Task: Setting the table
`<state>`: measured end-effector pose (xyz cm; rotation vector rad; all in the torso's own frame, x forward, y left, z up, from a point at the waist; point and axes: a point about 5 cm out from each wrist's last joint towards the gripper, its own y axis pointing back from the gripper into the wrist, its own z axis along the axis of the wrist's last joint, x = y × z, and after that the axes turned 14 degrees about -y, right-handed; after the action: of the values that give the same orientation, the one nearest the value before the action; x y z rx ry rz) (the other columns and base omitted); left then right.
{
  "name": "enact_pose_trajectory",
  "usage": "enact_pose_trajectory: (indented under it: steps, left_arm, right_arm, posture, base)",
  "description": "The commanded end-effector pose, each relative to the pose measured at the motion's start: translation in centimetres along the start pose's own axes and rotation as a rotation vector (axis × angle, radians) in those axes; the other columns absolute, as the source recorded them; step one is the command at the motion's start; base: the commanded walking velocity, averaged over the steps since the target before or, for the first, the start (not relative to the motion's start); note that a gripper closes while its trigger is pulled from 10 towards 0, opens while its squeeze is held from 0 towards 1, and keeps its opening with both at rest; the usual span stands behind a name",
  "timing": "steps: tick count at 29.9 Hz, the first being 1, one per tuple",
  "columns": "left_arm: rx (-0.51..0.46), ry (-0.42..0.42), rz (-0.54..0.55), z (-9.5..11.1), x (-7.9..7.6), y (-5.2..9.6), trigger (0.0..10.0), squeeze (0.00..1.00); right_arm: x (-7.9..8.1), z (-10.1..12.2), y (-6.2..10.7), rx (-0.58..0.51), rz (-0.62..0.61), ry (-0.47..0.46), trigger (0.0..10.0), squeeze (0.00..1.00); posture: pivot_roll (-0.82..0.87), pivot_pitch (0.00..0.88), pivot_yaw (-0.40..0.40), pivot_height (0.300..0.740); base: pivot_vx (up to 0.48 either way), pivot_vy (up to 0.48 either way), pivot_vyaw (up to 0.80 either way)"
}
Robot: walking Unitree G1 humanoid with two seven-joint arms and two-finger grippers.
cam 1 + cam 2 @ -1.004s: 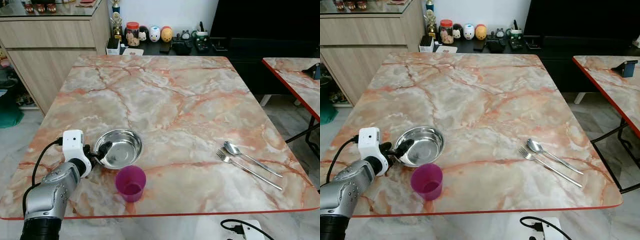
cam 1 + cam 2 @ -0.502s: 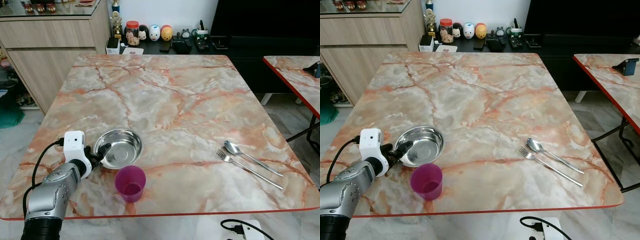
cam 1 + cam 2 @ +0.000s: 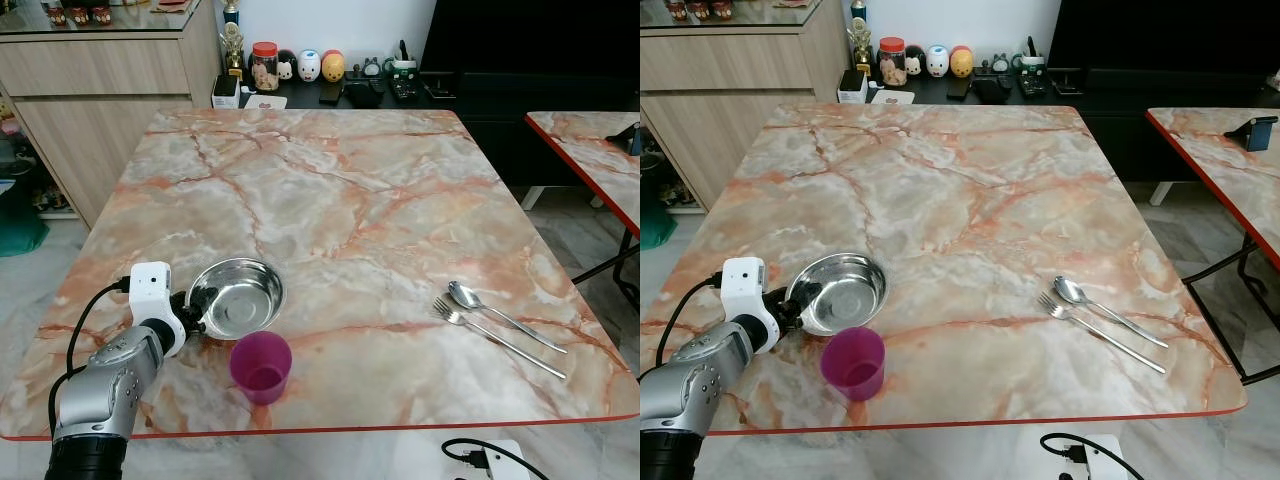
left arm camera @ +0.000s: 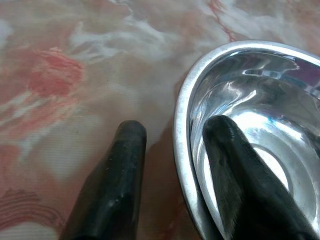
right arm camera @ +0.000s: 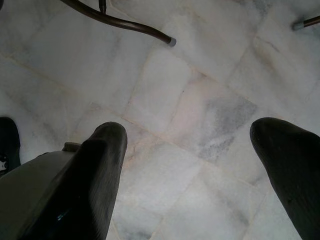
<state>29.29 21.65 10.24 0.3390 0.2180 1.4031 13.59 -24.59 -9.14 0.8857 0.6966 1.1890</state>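
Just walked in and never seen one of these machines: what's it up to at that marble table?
It is setting the table. Its left pincer straddles the rim of a steel bowl near the table's front edge, one finger inside, one outside. A purple cup stands just in front of the bowl, and a spoon and fork lie together on the right. The right pincer hangs open over the floor.

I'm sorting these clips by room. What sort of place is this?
Most likely a home dining or living area: a marble-patterned table laid with a steel bowl, spoon and fork, beside a wooden sideboard and a shelf of figurines.
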Motion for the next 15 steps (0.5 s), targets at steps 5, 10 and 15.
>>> enact_pose_trajectory:
  steps: [5,10,15]
  left_arm:
    - [-0.016,-0.006,0.017,0.46,0.23,-0.11,0.0,0.0]
    - [-0.033,0.007,0.021,0.67,0.22,-0.18,0.0,0.0]
    - [-0.037,0.016,0.024,0.72,0.21,-0.22,0.0,0.0]
  right_arm:
    - [-0.4,0.17,0.04,0.004,-0.007,0.022,10.0,0.0]
    - [-0.36,0.15,0.04,0.004,-0.006,0.021,10.0,0.0]
    - [-0.34,0.13,0.03,0.005,-0.006,0.022,10.0,0.0]
  posture:
    - [0.1,0.0,-0.063,0.74]
    - [0.11,0.0,-0.062,0.74]
    - [0.1,0.0,-0.061,0.74]
  base:
    - [0.0,0.0,0.0]
    - [0.0,0.0,0.0]
    - [0.0,0.0,0.0]
